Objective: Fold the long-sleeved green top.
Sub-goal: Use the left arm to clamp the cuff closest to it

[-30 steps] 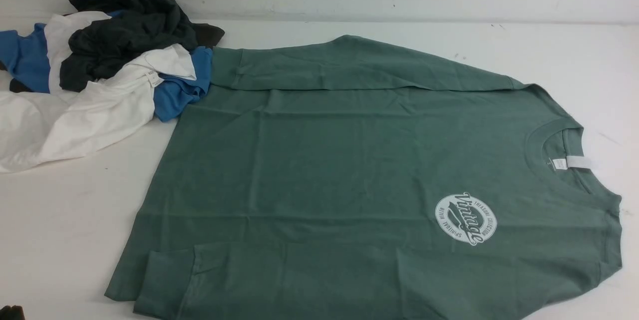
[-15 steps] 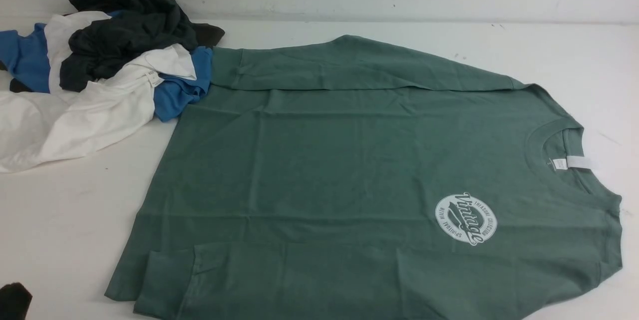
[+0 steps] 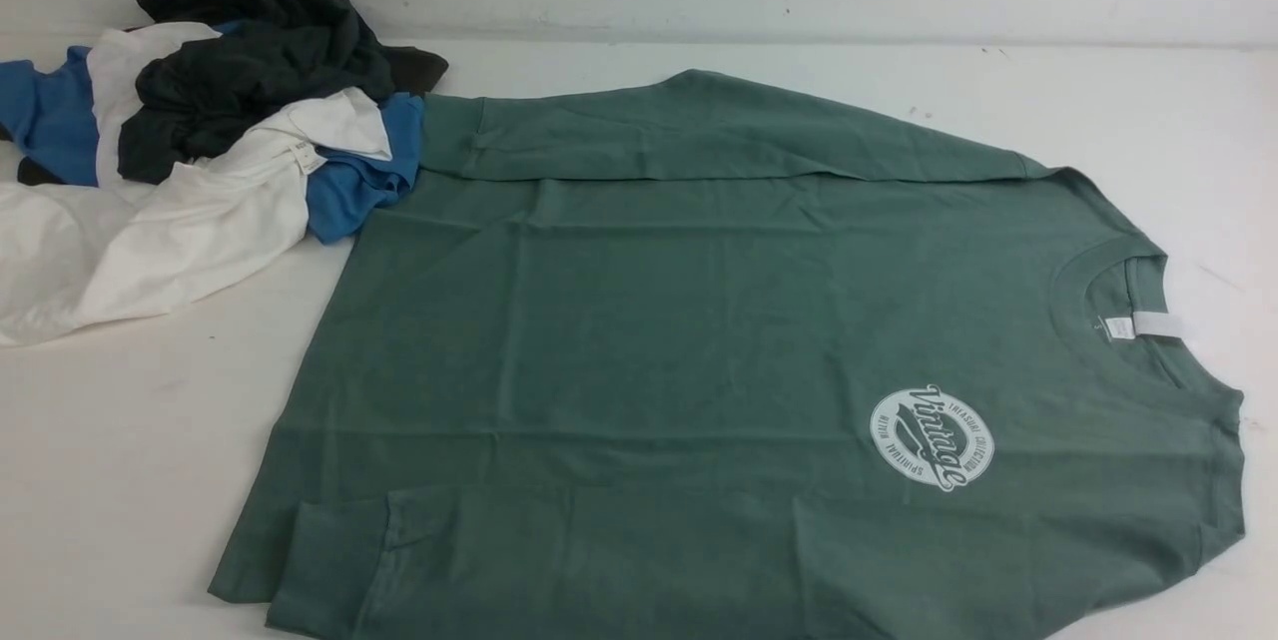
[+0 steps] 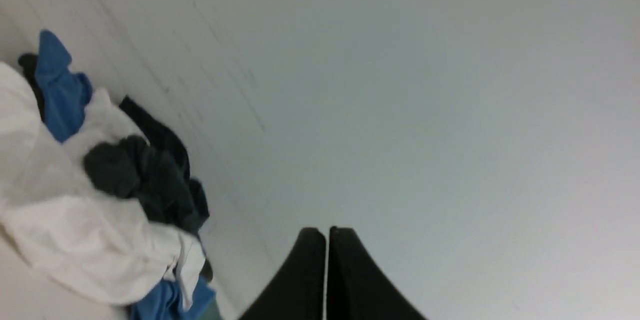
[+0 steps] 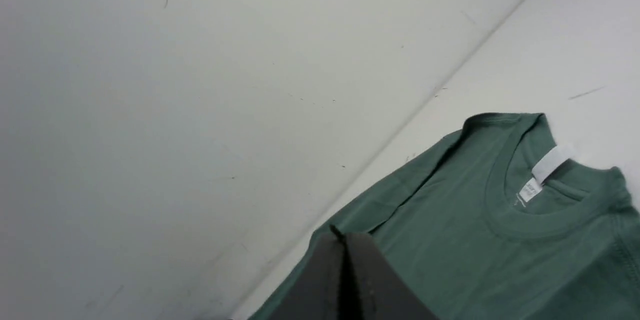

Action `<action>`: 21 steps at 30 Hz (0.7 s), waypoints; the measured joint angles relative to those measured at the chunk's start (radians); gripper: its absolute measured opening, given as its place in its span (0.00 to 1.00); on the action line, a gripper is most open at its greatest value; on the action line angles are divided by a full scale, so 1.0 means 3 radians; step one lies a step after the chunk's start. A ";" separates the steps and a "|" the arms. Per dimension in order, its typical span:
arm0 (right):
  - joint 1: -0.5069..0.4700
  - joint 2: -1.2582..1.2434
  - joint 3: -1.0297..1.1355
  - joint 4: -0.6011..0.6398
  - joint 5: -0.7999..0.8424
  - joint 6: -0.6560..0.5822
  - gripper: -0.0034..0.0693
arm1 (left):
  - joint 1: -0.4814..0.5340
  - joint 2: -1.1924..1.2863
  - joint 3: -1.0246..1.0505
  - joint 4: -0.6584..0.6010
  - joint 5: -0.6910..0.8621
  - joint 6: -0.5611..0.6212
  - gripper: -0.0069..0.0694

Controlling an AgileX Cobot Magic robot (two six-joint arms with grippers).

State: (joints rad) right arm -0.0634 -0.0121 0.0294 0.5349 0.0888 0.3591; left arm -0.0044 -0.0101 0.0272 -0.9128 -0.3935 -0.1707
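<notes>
L arm's dark tip, at the front view's lower-left corner a moment ago, is no longer showing there; the cloth isn't shifting. Left gripper [image 4: 326,232]: fingers pressed together, pinching nothing, pointing twd wall [image 4: 425,85]. Clothes pile is lying off to its side: white garment [image 4: 85,240], dark garment [image 4: 145,175], blue garment [image 4: 62,95]. Right gripper [image 5: 342,236]: also pressed together, empty. Green long-sleeved top [image 5: 450,245] is lying just past its tips, w/ neck tag [image 5: 550,162] farther on. Top is lying flat on table [image 3: 130,460], its far sleeve cuff touching the pile's blue garment.
</notes>
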 joint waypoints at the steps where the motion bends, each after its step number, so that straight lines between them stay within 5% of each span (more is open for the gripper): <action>1: 0.0000 0.0000 0.0000 0.0005 -0.0005 0.0000 0.03 | 0.0000 0.0000 0.0000 0.0000 0.0000 0.0000 0.09; 6: 0.0000 0.0000 0.0000 0.0091 -0.0180 0.0032 0.03 | 0.0000 0.0000 -0.0150 -0.0045 -0.0322 0.0039 0.09; 9: 0.0000 0.0000 -0.0250 0.0070 0.0046 -0.0051 0.03 | 0.0000 0.0000 -0.0571 0.0277 -0.0147 0.0590 0.09; 11: 0.0000 0.0000 -0.0606 -0.0029 0.0323 -0.0201 0.03 | 0.0000 0.0039 -0.0828 0.0446 0.0208 0.1019 0.09; 16: 0.0000 0.0371 -0.1846 -0.0282 0.1361 -0.0925 0.03 | 0.0000 0.0887 -0.1599 0.0677 0.2061 0.2297 0.09; 21: 0.0000 0.1201 -0.2690 -0.0315 0.2611 -0.1408 0.03 | 0.0000 0.2008 -0.1885 0.0870 0.3347 0.2202 0.09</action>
State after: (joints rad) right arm -0.0634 0.3482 -0.7775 0.4403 0.8719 -0.0632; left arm -0.0044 0.5923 -0.5383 -0.6520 0.6106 0.4901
